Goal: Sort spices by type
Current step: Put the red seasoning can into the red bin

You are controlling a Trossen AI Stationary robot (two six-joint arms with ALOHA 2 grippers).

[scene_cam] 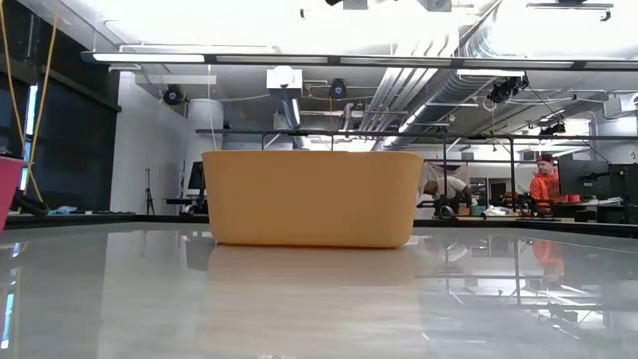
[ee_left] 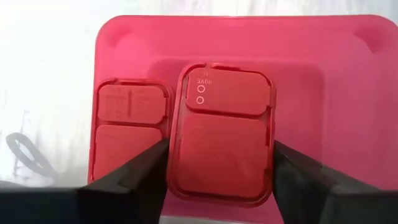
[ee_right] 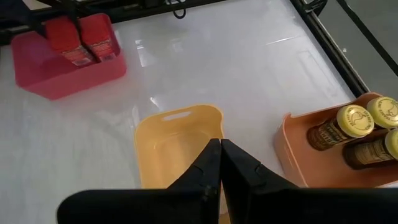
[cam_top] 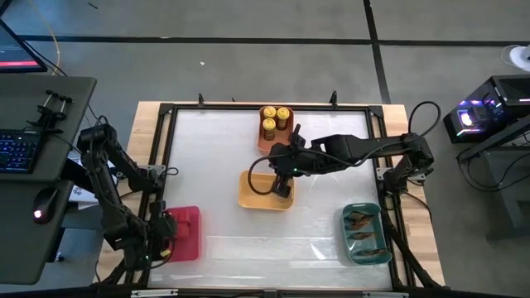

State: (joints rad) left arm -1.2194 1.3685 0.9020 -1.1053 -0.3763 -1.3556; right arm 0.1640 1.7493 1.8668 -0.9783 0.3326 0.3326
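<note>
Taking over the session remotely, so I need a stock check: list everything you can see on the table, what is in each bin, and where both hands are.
red bin: one, red, front-left of the table
red tins: two, red, side by side in the red bin
yellow bin: one, yellow, table centre; contents hidden by the arm
orange bin: one, orange, back centre
yellow-lidded jars: three, dark with yellow lids, in the orange bin
teal bin: one, teal, front-right
packets: brownish, flat, in the teal bin; count unclear
left hand: over the red bin, fingers either side of one tin
right hand: shut, empty, above the yellow bin
</note>
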